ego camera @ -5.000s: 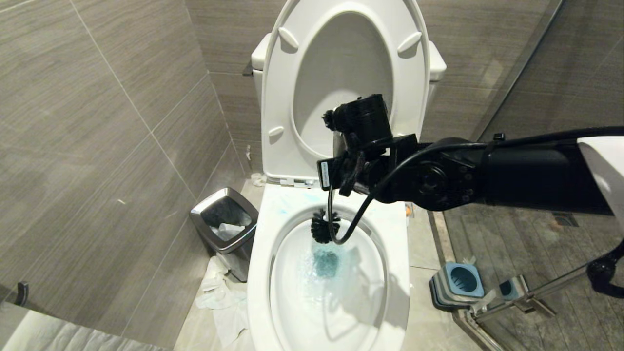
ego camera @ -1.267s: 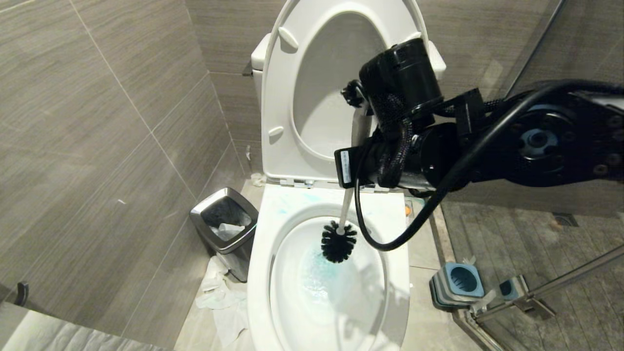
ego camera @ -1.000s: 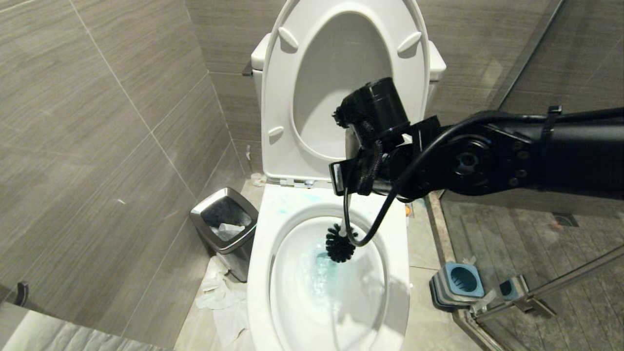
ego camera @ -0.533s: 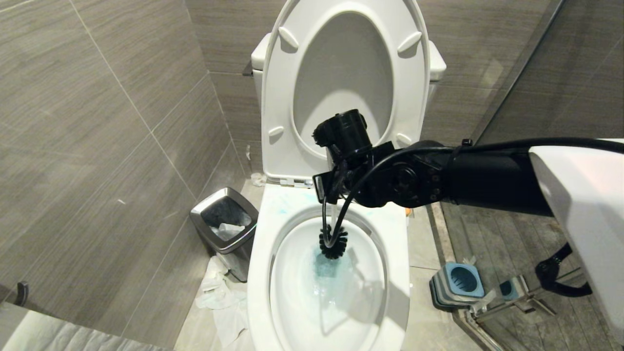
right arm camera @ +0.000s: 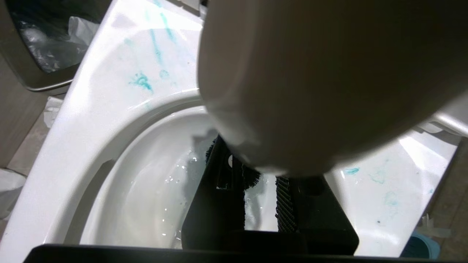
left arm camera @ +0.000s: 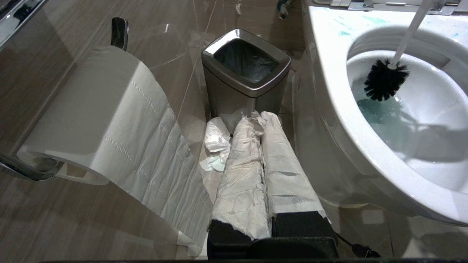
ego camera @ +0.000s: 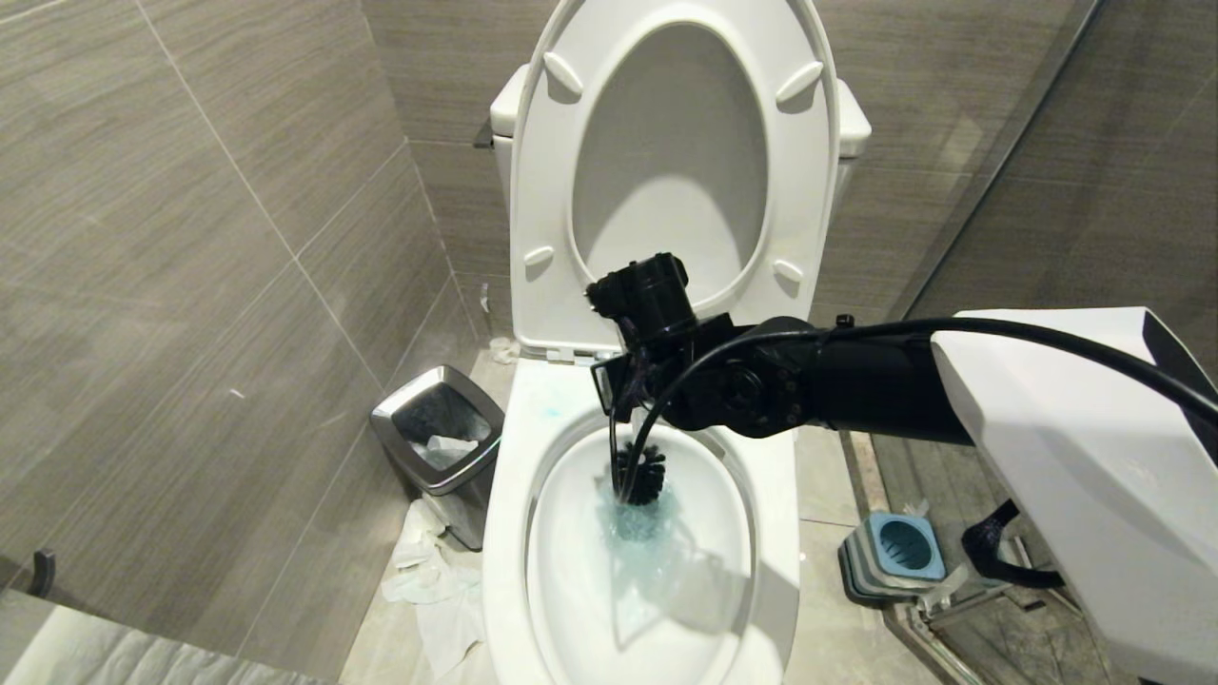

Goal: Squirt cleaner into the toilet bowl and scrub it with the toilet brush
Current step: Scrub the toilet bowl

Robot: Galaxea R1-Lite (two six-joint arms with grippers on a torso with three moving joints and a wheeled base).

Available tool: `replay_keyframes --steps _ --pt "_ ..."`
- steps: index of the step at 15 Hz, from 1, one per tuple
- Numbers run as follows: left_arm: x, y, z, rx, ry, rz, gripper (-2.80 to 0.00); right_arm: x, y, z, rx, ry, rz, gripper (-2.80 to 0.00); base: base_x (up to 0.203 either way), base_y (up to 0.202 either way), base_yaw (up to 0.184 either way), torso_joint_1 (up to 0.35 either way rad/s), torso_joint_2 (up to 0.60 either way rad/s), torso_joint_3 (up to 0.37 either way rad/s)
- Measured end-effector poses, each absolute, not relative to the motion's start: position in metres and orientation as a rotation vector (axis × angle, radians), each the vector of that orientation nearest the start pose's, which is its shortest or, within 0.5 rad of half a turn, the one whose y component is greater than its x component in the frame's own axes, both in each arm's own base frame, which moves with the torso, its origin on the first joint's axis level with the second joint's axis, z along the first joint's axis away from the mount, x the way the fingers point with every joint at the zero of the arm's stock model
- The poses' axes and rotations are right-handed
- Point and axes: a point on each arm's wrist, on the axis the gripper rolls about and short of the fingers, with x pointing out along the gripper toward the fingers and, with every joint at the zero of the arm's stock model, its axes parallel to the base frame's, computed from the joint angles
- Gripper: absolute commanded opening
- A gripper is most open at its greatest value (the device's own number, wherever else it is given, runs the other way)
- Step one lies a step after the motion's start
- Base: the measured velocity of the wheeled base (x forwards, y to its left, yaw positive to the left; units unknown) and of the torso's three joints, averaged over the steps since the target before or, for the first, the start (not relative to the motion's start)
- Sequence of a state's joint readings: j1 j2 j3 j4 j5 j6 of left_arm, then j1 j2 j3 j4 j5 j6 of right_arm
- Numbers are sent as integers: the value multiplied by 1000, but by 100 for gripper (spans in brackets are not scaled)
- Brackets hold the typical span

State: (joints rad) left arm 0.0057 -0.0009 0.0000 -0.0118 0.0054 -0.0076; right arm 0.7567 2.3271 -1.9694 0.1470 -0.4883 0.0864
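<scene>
The white toilet bowl point(ego camera: 502, 533) stands open with its seat and lid raised. My right gripper point(ego camera: 620, 409) reaches over the back of the rim, shut on the thin pale handle of the toilet brush point(ego camera: 639, 476). The dark bristle head dips into water tinted blue by the cleaner point(ego camera: 636, 528). In the right wrist view the brush's rounded white tip point(right arm camera: 310, 84) fills the picture above my right gripper point(right arm camera: 260, 175), and cleaner smears point(right arm camera: 140, 80) mark the rim. My left gripper point(left arm camera: 252, 117), its fingers wrapped in paper, is shut and parked low beside the bowl point(left arm camera: 329, 91); from there I see the brush point(left arm camera: 385, 80).
A steel-rimmed bin point(ego camera: 438, 428) stands left of the toilet with crumpled paper point(ego camera: 428, 580) on the floor beside it. The blue-and-grey brush holder point(ego camera: 894, 557) sits on the floor at the right, by a glass shower door. A toilet paper roll point(left arm camera: 98, 117) hangs near my left gripper.
My right arm has come down and swung left over the bowl. The brush head has shifted slightly left and sunk into the blue water. The left arm has not moved.
</scene>
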Motion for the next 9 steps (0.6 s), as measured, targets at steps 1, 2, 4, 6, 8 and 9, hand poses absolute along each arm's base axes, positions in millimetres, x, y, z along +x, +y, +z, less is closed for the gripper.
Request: replay_keyframes --steps 1,2,4,6,8,9 --pt "-23 0 77 -8 -13 11 -280 356 328 178 -210 422 254 -280 0 0 0 0 0 0" --pt "-23 0 77 -7 -13 11 -280 353 332 178 -209 420 266 -280 0 0 0 0 0 0" --pt "-23 0 77 -7 -12 11 -280 351 342 178 -184 371 284 -280 0 0 0 0 0 0" --pt "-23 0 77 -7 -13 11 -280 344 356 175 -171 338 318 -280 0 0 0 0 0 0" --pt "-23 0 77 -7 -12 12 -280 331 367 171 -184 352 344 -280 0 0 0 0 0 0" --pt "-23 0 77 -7 -13 11 -280 321 370 167 -196 370 356 -280 0 0 0 0 0 0"
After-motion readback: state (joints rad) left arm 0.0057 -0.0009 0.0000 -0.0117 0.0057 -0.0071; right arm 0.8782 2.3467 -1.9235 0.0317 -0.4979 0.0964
